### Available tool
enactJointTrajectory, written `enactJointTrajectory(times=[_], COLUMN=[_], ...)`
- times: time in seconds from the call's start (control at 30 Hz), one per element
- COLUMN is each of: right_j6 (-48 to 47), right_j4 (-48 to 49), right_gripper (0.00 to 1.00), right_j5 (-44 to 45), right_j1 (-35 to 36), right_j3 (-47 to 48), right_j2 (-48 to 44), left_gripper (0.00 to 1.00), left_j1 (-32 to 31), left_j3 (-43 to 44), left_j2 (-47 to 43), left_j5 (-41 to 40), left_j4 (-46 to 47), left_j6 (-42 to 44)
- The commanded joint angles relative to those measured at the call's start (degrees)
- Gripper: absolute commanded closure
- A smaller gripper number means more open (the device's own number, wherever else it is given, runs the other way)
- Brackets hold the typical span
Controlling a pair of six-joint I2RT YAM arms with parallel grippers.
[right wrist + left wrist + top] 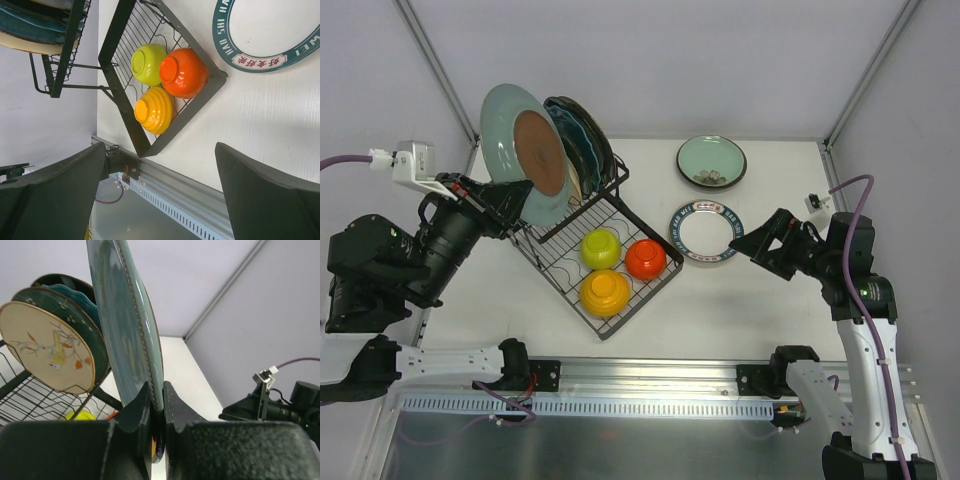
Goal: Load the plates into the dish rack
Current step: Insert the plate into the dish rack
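Note:
My left gripper (516, 203) (157, 396) is shut on the lower rim of a grey-blue plate (525, 150) (125, 330). The plate stands on edge over the raised slotted end of the black dish rack (645, 303), its tan underside facing right. Other plates (585, 145) stand in the slots behind it: a cream one with a bird pattern (50, 355) and dark teal ones (92, 340). On the table lie a mint green plate (711, 161) and a teal-rimmed white plate (706, 231) (235, 56). My right gripper (745, 240) (160, 175) is open and empty beside the teal-rimmed plate.
Three bowls sit upside down in the rack's flat basket: lime (601, 248) (148, 62), orange-red (646, 259) (184, 72) and yellow (605, 292) (155, 110). A metal rail (650, 385) runs along the near edge. White walls enclose the table.

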Motion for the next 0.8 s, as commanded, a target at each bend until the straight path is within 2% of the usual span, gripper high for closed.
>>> enactJointTrajectory(times=[0.0,0.13,0.3,0.53,0.77], right_j6=[-0.8,-0.8,-0.6,-0.3,-0.4], right_j4=[1.5,1.5,1.9,2.3,2.3], right_gripper=[0.05,0.05,0.05,0.05,0.05], right_j5=[-1.3,-1.4,-1.5,-1.7,-1.7], right_j1=[-0.4,-0.5,-0.5,-0.6,-0.5], right_j3=[0.2,0.0,-0.5,-1.1,-1.4], right_j2=[0.0,-0.1,0.0,-0.2,-0.5], left_gripper=[1.00,1.00,1.00,1.00,1.00], left_j1=[-0.1,-0.1,0.2,6.0,12.1], left_j3=[-0.6,-4.0,-8.0,-11.7,-13.4], left_j2=[-1.1,-2.0,-0.9,1.1,4.8], left_j5=[-5.3,-14.4,-20.2,-18.3,-14.7], left_j4=[13.8,19.3,27.0,28.4,26.5], left_j6=[4.9,11.2,19.0,19.9,14.7])
